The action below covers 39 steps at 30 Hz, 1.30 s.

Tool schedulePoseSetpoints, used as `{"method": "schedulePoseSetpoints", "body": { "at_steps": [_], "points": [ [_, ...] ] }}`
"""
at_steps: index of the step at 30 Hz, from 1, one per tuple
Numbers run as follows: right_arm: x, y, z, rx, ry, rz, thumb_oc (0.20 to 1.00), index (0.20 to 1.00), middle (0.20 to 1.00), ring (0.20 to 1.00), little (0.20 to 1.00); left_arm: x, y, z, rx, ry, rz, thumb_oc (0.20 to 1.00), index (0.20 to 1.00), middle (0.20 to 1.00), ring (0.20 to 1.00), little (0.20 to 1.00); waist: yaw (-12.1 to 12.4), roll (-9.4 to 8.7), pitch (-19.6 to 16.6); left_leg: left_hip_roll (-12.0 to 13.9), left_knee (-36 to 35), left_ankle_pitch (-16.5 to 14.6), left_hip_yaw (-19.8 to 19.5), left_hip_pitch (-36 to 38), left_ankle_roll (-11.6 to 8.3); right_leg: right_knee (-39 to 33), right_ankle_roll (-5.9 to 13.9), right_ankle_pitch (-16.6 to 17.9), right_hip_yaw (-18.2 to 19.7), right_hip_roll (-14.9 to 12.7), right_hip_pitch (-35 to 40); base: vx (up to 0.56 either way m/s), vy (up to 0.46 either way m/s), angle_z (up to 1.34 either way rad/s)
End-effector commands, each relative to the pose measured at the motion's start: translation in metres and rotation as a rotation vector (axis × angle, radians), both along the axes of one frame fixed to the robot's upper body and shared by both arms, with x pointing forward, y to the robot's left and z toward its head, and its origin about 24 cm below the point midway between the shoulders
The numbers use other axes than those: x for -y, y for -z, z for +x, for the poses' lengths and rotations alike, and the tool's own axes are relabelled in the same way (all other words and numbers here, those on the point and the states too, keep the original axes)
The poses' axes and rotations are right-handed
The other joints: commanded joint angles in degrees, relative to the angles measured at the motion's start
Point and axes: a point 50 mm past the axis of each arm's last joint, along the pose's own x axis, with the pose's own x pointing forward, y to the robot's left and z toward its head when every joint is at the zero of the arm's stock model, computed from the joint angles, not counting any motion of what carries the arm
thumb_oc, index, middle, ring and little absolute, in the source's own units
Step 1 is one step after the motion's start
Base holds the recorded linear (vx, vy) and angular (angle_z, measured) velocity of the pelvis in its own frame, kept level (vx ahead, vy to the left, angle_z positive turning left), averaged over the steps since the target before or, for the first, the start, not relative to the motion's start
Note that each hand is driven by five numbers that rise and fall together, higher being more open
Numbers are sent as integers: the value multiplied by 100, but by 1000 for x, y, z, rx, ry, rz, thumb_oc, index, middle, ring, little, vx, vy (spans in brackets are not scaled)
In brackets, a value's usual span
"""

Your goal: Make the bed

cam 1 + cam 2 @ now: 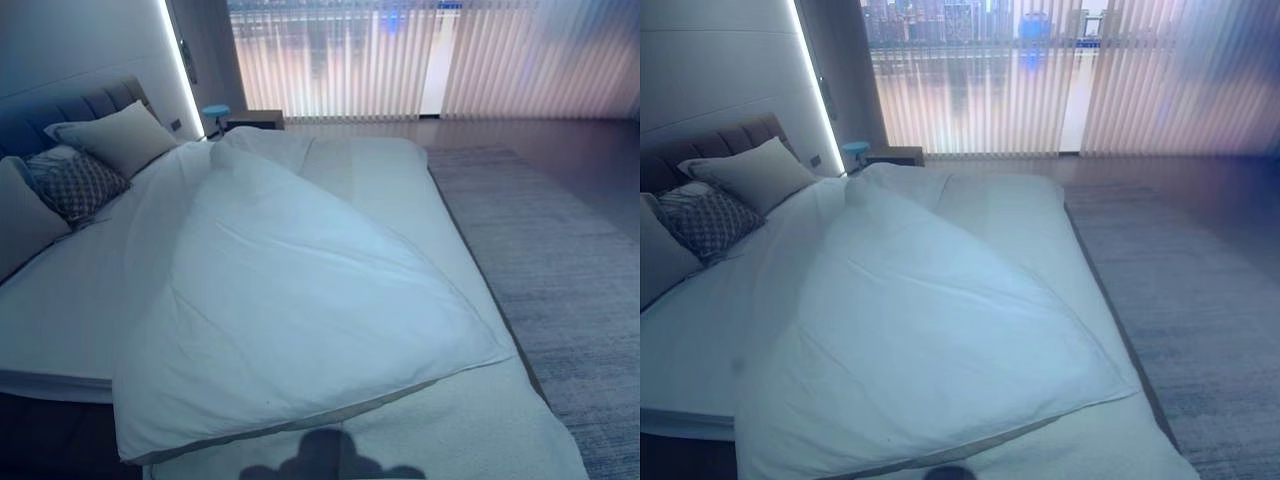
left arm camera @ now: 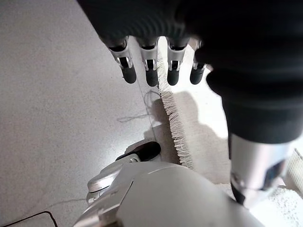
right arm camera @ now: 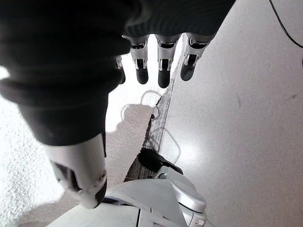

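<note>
The bed (image 1: 60,320) runs away from the camera toward a wall of vertical blinds (image 1: 400,60), with its padded headboard (image 1: 60,105) along one long side as the head views show it. A white duvet (image 1: 290,290) lies skewed across the bed: one corner reaches toward the blinds, another points at the foot-side edge, and its near edge hangs over the bed's near end, so a bare stretch of sheet (image 1: 55,310) shows between the duvet and the headboard. Against the headboard sit a plain light pillow (image 1: 120,135) and, just beside it, a dark patterned cushion (image 1: 80,185), with another pale pillow (image 1: 15,220) nearer the camera. Past the bed's far corner, near the blinds, stand a small bedside table (image 1: 255,118) and a blue stool (image 1: 215,112). A grey rug (image 1: 560,280) lies on the floor (image 1: 560,140) along the side of the bed away from the headboard. The wrist views give what the head views do not: the left hand (image 2: 156,66) and the right hand (image 3: 156,61) each hang with fingers straight and relaxed, holding nothing, well apart from the duvet, above a pale floor and the fringed edge of a light throw on the bed.
</note>
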Motion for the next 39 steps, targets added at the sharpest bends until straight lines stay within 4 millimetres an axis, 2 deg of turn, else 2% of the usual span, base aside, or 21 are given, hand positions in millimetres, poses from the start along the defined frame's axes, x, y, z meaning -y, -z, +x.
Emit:
{"method": "schedulePoseSetpoints", "body": {
  "at_steps": [1, 12, 16, 19, 21, 22, 23, 26, 27, 29, 33, 39],
  "points": [
    [-3, -2, 18, 49, 30, 13, 1000, 1000, 1000, 1000, 1000, 1, -2, 13, 19, -31, -10, 1000, 1000, 1000, 1000, 1000, -91, -263, 22, -345, 33, -118, 301, -50, -45, 26, 298, 106, 263, -80, 44, 0, 0, 0],
    [-18, -1, 33, 136, 127, 86, 1000, 1000, 1000, 1000, 1000, 4, 0, 10, 14, -36, -19, 1000, 1000, 1000, 1000, 1000, -94, -237, 39, -318, 33, -144, 332, -28, -60, 26, 296, 87, 286, -66, 41, 3, 0, 0],
    [-27, -3, 45, 215, 247, 147, 1000, 1000, 1000, 1000, 1000, 5, -1, 12, 26, -41, -19, 1000, 1000, 1000, 1000, 1000, -96, -223, 73, -309, 33, -139, 328, -46, -72, 26, 299, 76, 280, -58, 29, 0, 0, 0],
    [-32, -8, 63, 315, 391, 209, 1000, 1000, 1000, 1000, 1000, 7, -2, 17, 45, -48, -18, 1000, 1000, 1000, 1000, 1000, -101, -198, 139, -306, 33, -125, 335, -82, -87, 26, 306, 87, 262, -62, -11, 0, 0, 0],
    [-35, -15, 82, 415, 507, 263, 1000, 1000, 1000, 1000, 1000, 8, -3, 23, 65, -53, -15, 1000, 1000, 1000, 1000, 1000, -98, -175, 208, -295, 33, -99, 338, -142, -101, 26, 305, 105, 245, -72, -72, -57, 0, 0],
    [-36, -25, 103, 519, 621, 314, 1000, 1000, 1000, 1000, 1000, 9, -4, 30, 90, -59, -11, 1000, 1000, 1000, 1000, 1000, -99, -155, 306, -290, 33, -68, 329, -220, -112, 26, 303, 131, 237, -76, -149, -61, 0, 0],
    [-36, -25, 103, 520, 621, 314, 1000, 1000, 1000, 1000, 1000, 9, -4, 30, 90, -59, -11, 1000, 1000, 1000, 1000, 1000, -98, -155, 306, -290, 33, -68, 329, -221, -112, 26, 303, 132, 237, -76, -150, -82, 2, 1],
    [-31, -46, 141, 676, 764, 371, 1000, 1000, 1000, 1000, 1000, 13, -8, 45, 141, -66, -16, 1000, 1000, 1000, 1000, 1000, -82, -103, 520, -285, 33, 15, 307, -434, -130, 26, 303, 203, 201, -98, -349, -104, 8, 3],
    [-26, -62, 164, 769, 839, 397, 1000, 1000, 1000, 1000, 1000, 15, -10, 53, 162, -70, -15, 1000, 1000, 1000, 1000, 1000, -57, -71, 630, -288, 33, 62, 285, -557, -140, 29, 304, 247, 167, -119, -464, -70, 3, 8],
    [-23, -68, 172, 802, 864, 400, 1000, 1000, 1000, 1000, 1000, 17, -10, 56, 170, -70, -18, 1000, 1000, 1000, 1000, 1000, -51, -56, 677, -293, 33, 83, 279, -619, -143, 37, 303, 271, 164, -120, -531, -51, 4, 11],
    [-12, -103, 212, 966, 939, 417, 1000, 1000, 1000, 1000, 1000, 21, -13, 64, 196, -84, -16, 1000, 1000, 1000, 1000, 1000, -14, 10, 893, -292, 33, 196, 254, -925, -157, 71, 305, 357, 137, -145, -855, -50, -3, 9],
    [4, -148, 250, 1125, 1016, 425, 1000, 1000, 1000, 1000, 1000, 26, -14, 71, 219, -108, -23, 1000, 1000, 1000, 1000, 1000, 44, 75, 1125, -296, 33, 284, 235, -1295, -161, 123, 318, 409, 118, -184, -1238, 4, -10, 8]
  ]
}}
